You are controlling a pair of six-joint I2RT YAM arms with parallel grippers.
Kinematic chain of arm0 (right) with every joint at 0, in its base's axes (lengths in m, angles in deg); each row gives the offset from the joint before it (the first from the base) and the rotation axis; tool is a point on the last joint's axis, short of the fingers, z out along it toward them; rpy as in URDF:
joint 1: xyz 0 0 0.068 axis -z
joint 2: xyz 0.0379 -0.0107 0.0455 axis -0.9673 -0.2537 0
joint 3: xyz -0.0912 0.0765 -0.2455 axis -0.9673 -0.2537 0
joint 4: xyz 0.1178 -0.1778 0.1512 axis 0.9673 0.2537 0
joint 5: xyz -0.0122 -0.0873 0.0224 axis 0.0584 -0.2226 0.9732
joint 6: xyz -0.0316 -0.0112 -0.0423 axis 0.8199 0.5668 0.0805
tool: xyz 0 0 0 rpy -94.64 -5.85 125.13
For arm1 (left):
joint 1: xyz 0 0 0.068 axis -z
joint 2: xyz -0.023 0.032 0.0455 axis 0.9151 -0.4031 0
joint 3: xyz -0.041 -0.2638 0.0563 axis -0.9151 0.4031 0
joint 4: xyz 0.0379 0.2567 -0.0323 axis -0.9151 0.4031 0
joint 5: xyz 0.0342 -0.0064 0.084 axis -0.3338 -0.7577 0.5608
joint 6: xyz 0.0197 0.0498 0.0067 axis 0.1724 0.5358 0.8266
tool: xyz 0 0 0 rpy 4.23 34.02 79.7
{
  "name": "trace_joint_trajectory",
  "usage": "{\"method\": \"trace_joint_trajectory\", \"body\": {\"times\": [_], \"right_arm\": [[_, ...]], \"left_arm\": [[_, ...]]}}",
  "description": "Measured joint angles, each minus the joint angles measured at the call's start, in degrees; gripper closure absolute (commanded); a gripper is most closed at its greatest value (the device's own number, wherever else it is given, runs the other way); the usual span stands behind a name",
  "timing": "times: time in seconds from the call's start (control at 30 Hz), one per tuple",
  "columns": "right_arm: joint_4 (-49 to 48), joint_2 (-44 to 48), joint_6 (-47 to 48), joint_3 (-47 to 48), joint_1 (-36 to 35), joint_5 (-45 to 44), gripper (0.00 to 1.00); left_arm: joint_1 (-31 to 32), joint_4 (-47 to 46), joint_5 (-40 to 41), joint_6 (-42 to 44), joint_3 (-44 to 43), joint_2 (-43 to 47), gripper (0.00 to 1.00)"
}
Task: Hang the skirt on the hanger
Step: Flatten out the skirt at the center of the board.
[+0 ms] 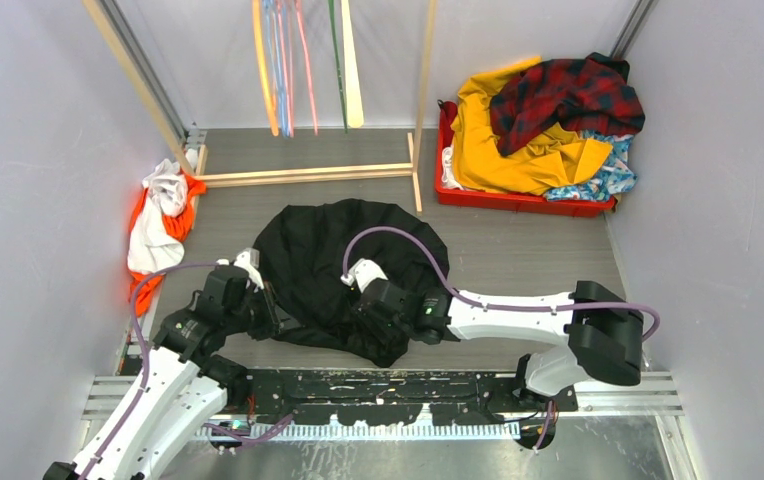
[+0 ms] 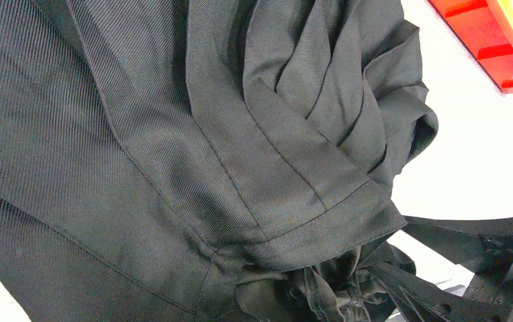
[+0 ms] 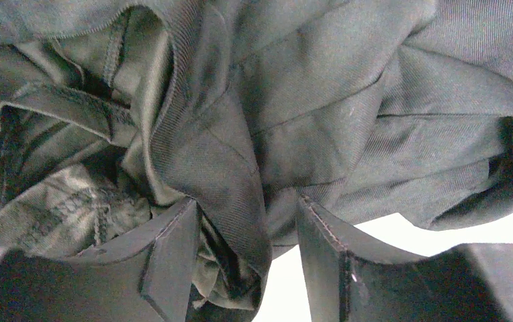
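The skirt [image 1: 613, 172] is the big black garment at both grippers. Coloured hangers [image 1: 283, 70] hang from the rack at the back. The big black garment [image 1: 333, 240] lies spread in the middle of the table. My left gripper [image 1: 258, 300] sits at its left edge. Its fingers have their tips at bunched black cloth [image 2: 294, 288], and it is shut on that cloth. My right gripper [image 1: 373, 292] is at the garment's near edge. It stands open [image 3: 247, 204], with a fold of black cloth [image 3: 227, 181] hanging between the fingers.
The red bin [image 1: 518, 200] at the back right holds a yellow garment [image 1: 503, 145] and a red plaid one [image 1: 568, 95]. White and orange clothes [image 1: 158, 215] lie against the left wall. The wooden rack base [image 1: 308, 173] crosses the back of the table. Grey walls close both sides.
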Motion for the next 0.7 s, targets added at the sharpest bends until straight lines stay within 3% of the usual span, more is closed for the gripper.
{"method": "trace_joint_trajectory", "body": {"times": [0.17,0.37,0.7], "right_arm": [[-0.4,-2.5,0.6,2.1,-0.1,-0.4,0.51],[-0.9,-5.1,1.5,2.9,-0.1,-0.5,0.84],[4.1,2.1,0.2,5.9,1.3,-5.2,0.90]], "left_arm": [[0.0,0.0,-0.1,0.1,-0.1,-0.3,0.91],[0.0,0.4,-0.2,0.2,-1.2,-0.4,0.91],[0.0,3.1,-0.1,1.1,-9.0,-3.2,0.92]]}}
